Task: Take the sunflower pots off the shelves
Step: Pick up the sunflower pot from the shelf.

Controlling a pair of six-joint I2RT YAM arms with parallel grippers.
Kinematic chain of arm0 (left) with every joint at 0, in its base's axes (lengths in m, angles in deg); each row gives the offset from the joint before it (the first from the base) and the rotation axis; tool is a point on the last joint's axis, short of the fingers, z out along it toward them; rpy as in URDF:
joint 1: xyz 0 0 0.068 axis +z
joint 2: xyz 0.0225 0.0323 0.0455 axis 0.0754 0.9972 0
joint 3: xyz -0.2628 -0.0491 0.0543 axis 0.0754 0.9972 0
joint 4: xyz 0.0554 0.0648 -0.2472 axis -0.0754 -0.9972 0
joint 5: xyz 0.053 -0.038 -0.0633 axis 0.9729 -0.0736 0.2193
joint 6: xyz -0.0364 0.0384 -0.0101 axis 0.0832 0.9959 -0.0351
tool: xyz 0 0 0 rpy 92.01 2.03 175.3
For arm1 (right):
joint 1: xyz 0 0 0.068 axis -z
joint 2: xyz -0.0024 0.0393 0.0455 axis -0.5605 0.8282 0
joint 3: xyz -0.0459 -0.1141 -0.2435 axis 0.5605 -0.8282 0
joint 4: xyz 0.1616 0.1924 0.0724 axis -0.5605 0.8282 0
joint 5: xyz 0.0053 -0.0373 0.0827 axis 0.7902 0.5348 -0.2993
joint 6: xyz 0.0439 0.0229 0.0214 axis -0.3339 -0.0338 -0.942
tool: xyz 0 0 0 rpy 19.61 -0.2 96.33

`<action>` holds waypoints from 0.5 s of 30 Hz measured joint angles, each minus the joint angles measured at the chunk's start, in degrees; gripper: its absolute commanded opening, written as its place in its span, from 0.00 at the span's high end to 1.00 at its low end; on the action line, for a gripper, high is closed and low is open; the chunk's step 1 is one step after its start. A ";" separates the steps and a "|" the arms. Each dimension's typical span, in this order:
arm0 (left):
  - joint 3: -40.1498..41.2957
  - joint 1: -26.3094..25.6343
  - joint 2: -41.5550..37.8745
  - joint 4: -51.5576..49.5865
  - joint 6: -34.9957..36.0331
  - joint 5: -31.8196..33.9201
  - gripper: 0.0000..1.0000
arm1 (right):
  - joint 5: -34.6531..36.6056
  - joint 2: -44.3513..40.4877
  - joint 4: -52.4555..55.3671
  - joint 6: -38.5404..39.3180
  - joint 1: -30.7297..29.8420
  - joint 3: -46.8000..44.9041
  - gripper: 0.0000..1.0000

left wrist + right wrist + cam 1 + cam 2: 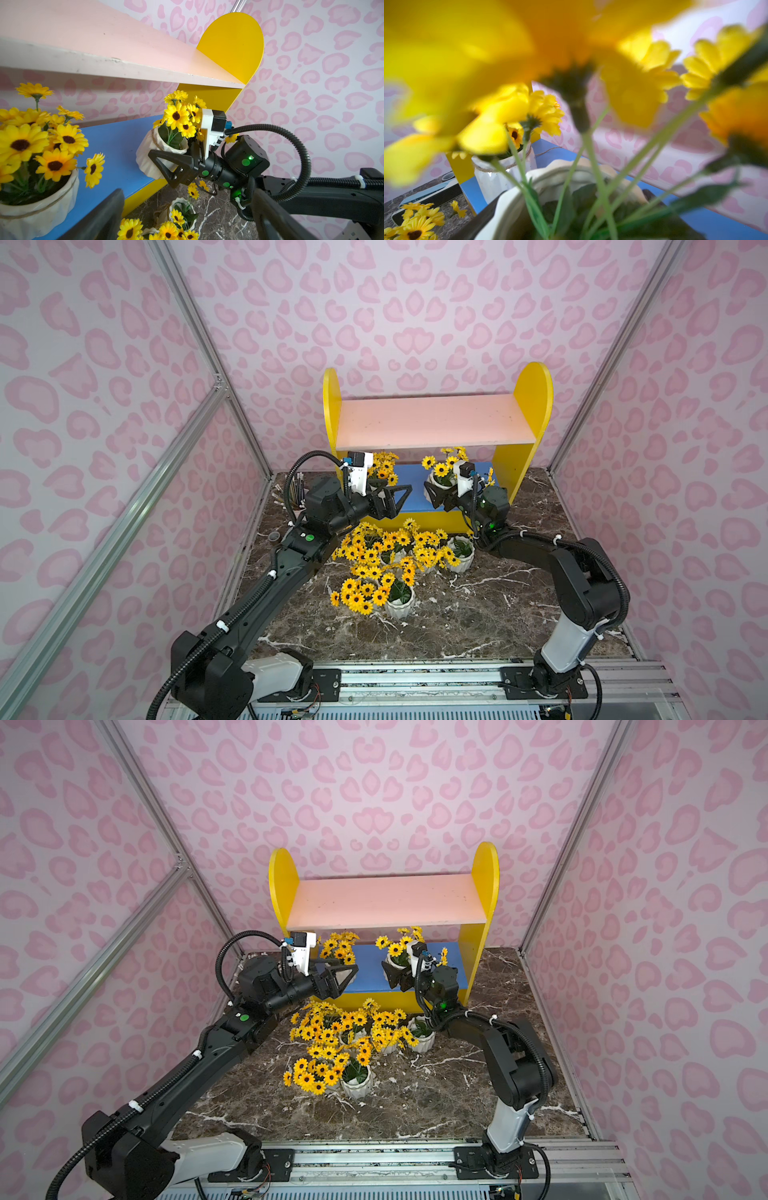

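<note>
Arms reach into the shelves (432, 423): left tool (401, 498) apart, right tool (433, 494) apart astride a sunflower pot (143, 154).

The shelves (535, 406) stand at the rear of the table (478, 622). The upper board (432, 423) lies above the lower board (415, 502), on which the left pot (31, 209) and the right pot (143, 160) sit well apart. Other sunflower pots (399, 608) cluster on the table before the shelves; a cup of pencils (296, 489) stands left of the shelves.

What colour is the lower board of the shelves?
Blue. The lower board shows best in the left wrist view.
</note>
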 measured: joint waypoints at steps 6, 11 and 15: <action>0.00 -1.16 -0.44 0.04 0.09 -1.09 0.03 | 1.46 -5.95 0.28 0.39 -1.42 -5.25 1.00; 0.44 -2.80 -2.10 0.37 0.63 -1.31 0.02 | 5.77 -14.58 2.54 2.40 -6.47 -12.52 1.00; 1.25 -4.61 -3.43 1.66 0.92 -1.29 0.02 | 13.84 -24.37 6.34 7.17 -16.04 -19.04 1.00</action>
